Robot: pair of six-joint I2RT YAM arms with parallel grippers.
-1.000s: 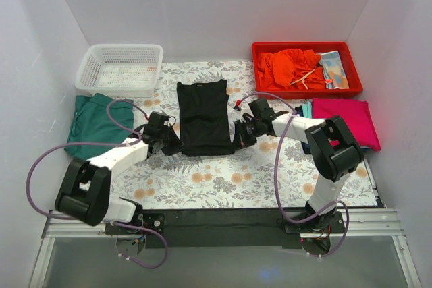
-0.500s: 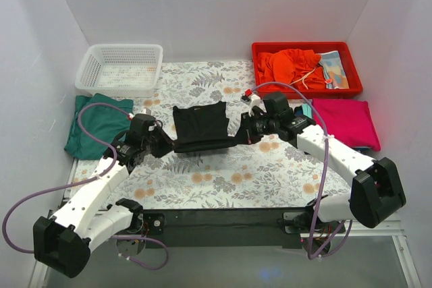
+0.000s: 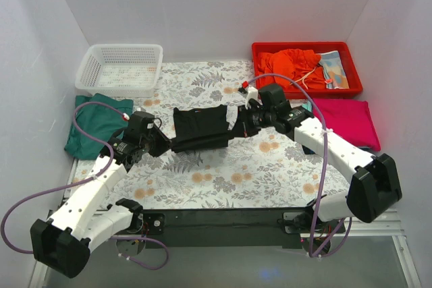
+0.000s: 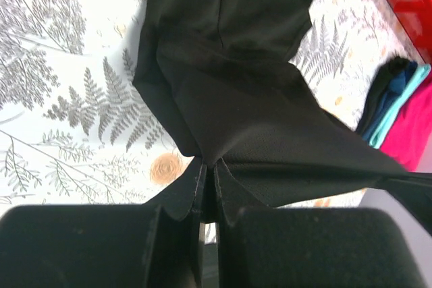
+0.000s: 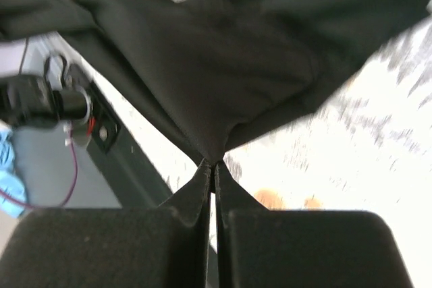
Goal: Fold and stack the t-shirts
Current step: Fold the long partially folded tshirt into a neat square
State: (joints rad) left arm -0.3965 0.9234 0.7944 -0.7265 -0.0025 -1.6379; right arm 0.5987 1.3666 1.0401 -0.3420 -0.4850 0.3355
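With the left gripper (image 3: 165, 145), pinches the left end of the black t-shirt (image 3: 200, 128), jaws closed tight on a bunched corner of cloth. With the right gripper (image 3: 237, 123), does the same at the right end. Shows up plainly from both wrists: black fabric fanning out from between shut fingertips.

Holds the shirt strung between the two grippers, long axis running left to right across the middle of the floral table covering (image 3: 223, 180). Lifts the gripped near edge off the covering, it seems, while leaving the far part slack and drooping toward the back wall. Puts neither arm nearer, each owning its own end. Points, as a judgement, to a paired move next: carrying the held edge together, level and in step, over the rest of the cloth or down flat. Risks a skewed fold if one side leads.

Reaches forward and inward with the left arm from the near-left, forearm low. Swings the right arm's elbow out to the right, forearm angling back toward centre.

Leaves a dark-green t-shirt (image 3: 94, 126) at the left edge, near a white basket (image 3: 120, 69), and a magenta t-shirt (image 3: 344, 121) at the right, near a red tray (image 3: 351, 52).
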